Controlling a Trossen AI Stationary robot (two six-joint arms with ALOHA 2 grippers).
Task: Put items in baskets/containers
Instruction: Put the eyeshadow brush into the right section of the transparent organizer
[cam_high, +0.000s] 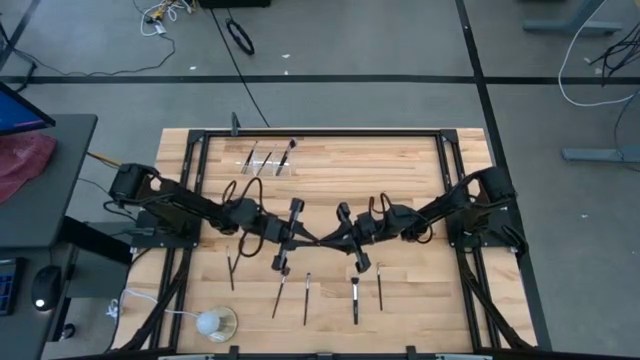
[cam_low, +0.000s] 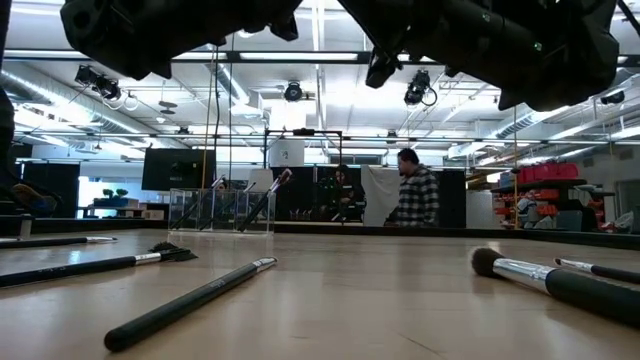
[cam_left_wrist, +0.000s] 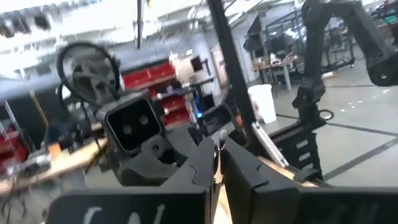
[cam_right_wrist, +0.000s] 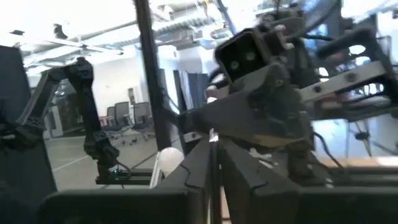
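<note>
Left gripper, high view: left gripper (cam_high: 308, 237) sits tip to tip with the right gripper (cam_high: 333, 240) above mid-table (cam_high: 400, 170). A thin dark line bridges them; you cannot tell if it is a brush.
Task things, high view: clear holder (cam_high: 270, 160) stands at the far edge with a few brushes in it. Loose brushes (cam_high: 307, 298) lie on the near side, well apart from it.
Low view: both arms hang overhead. The holder (cam_low: 220, 210) stands upright and loose brushes (cam_low: 190, 300) lie flat in front.
Left wrist view: left gripper (cam_left_wrist: 216, 152) is clenched, with a pale sliver between the fingers.
Right wrist view: right gripper (cam_right_wrist: 214, 140) is pinched to a narrow slit.
Risk, drop: if you let one side go before the other bites, the piece falls.
Risk, clash: the fingertips are nearly touching, so any drift knocks them together.
Risk, holder: it looks light, and a steep insertion could tip it.
</note>
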